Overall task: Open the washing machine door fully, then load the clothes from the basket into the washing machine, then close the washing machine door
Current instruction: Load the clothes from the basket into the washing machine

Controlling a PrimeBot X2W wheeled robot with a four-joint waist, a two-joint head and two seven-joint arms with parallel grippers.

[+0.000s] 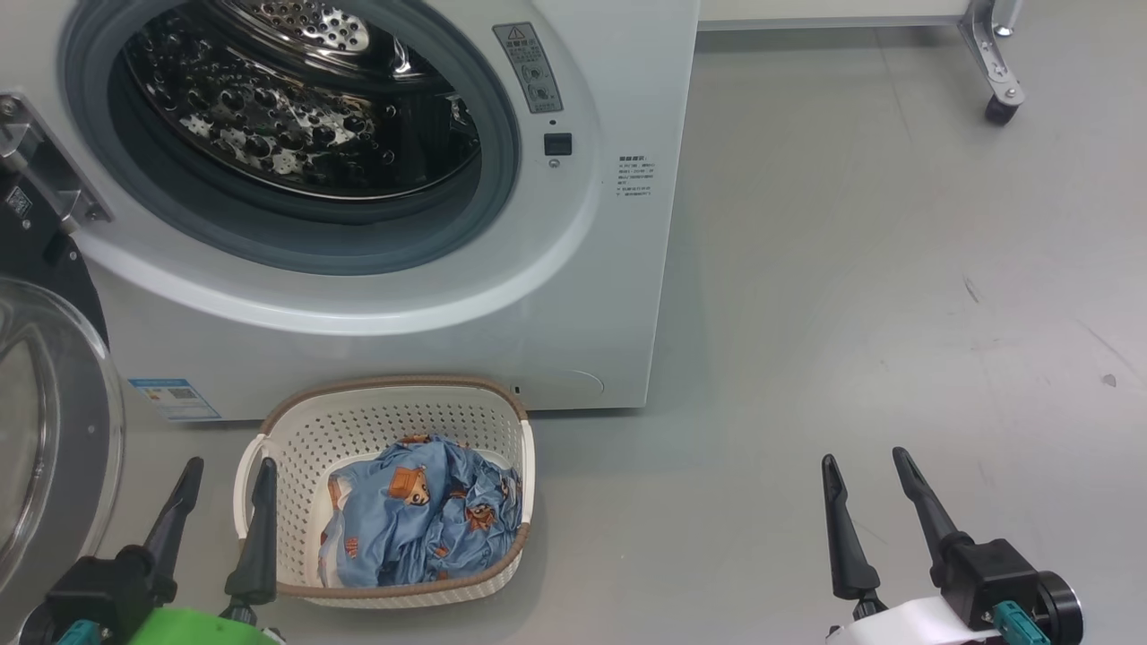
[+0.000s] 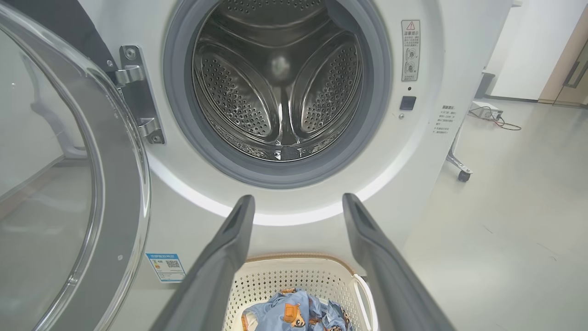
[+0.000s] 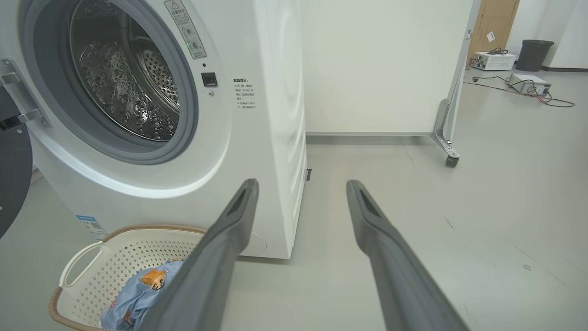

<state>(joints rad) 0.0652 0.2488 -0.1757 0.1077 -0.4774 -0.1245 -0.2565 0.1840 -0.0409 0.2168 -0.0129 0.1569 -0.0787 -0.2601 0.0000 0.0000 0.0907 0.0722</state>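
Clothes (image 1: 421,515), light blue with small orange-brown figures, lie bunched in the basket (image 1: 376,430), heaped toward its right and near side. A paler patch at the heap's near left edge may be white cloth, though I cannot be sure. That basket sits on the floor (image 1: 851,269) just in front of the washing machine (image 1: 573,296), below the grey gasket (image 1: 296,242). Inside, the drum (image 1: 296,116) shows bare perforated steel all round. The washing machine door (image 1: 54,403) stands swung out on the left, glass bowl facing me. My left gripper (image 1: 231,464) hangs low just beside the basket's left handle, fingers spread wide and grasping nothing, pointing toward the machine's front. My right gripper (image 1: 863,455) is well off to the right over bare floor, its fingers likewise parted and empty, pointing away from me.
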